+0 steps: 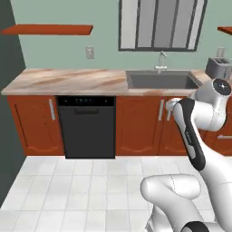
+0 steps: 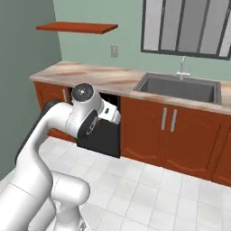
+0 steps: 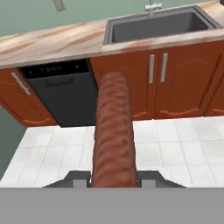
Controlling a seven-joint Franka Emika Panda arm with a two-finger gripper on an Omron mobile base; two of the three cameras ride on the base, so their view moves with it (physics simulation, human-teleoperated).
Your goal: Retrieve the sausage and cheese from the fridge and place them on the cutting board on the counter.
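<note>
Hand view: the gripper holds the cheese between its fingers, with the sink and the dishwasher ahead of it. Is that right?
Not quite. The hand view shows the gripper shut on the sausage, a reddish-brown cylinder, not the cheese. The rest stands: the sink and the dishwasher lie ahead.

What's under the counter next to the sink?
Under the counter sit a black dishwasher and red-brown cabinet doors. Their closed fronts hide whatever is inside. In the left base view the robot's arm covers the rightmost cabinets.
</note>
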